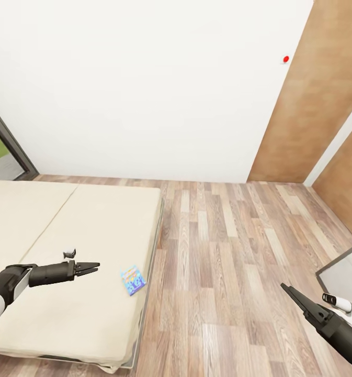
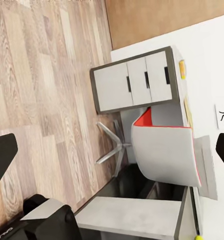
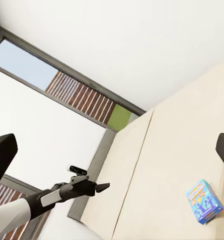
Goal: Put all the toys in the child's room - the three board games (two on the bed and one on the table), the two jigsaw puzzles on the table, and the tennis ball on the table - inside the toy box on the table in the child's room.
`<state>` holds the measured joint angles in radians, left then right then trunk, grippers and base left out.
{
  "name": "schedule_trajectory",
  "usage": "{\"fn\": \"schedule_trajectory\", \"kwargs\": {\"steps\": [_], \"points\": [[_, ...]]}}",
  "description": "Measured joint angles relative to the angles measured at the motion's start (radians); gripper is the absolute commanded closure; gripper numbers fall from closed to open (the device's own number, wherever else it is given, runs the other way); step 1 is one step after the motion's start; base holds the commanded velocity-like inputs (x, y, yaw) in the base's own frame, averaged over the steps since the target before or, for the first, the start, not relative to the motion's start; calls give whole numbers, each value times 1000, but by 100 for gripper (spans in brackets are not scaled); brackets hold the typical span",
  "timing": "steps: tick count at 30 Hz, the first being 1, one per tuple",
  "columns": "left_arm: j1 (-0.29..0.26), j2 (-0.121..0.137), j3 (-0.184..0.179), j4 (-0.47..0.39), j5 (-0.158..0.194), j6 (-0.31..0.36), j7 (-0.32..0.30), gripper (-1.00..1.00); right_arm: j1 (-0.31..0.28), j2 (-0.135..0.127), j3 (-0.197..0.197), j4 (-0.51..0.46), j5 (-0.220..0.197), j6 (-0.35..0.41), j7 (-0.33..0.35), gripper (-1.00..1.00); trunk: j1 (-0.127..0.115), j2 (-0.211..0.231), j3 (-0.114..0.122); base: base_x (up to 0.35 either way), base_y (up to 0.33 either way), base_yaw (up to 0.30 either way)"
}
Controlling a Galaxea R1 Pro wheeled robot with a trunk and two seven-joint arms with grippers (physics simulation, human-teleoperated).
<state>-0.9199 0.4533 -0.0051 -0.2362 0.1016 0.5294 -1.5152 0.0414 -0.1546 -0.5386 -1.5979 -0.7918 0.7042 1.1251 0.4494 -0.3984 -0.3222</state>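
Bed: one small blue board game lies flat near bed's floor-side edge, ungrasped; no other game box visible on mattress.

Left gripper hovers above bed, just short of blue game; fingers wide open, nothing held. Right gripper over wood floor, well apart from bed; fingers wide open, empty.

Tabletop in left wrist view; yellow-green speck at its far edge, possibly tennis ball, too small to confirm.

Judgement: blue game pending pickup; toy box contents unverifiable.
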Motion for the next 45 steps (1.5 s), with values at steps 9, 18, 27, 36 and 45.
{"fn": "schedule_trajectory", "kwargs": {"steps": [9,18,27,36,45], "points": [[0,-1,0,0,0,0,0,-100,0,0,0,0,0,-1,0,-100,0,0,15,0,0,0],[0,-1,0,0,0,0,0,-100,0,0,0,0,0,-1,0,-100,0,0,30,0,0,0],[0,-1,0,0,0,0,8,-100,0,0,0,0,0,-9,0,-100,0,0,45,0,0,0],[0,-6,0,0,1,0,52,-100,0,0,0,0,0,-15,1,-100,0,0,59,0,0,0],[0,-7,1,0,1,0,56,-100,0,0,0,0,0,-15,1,-100,0,0,74,0,0,0]]}}
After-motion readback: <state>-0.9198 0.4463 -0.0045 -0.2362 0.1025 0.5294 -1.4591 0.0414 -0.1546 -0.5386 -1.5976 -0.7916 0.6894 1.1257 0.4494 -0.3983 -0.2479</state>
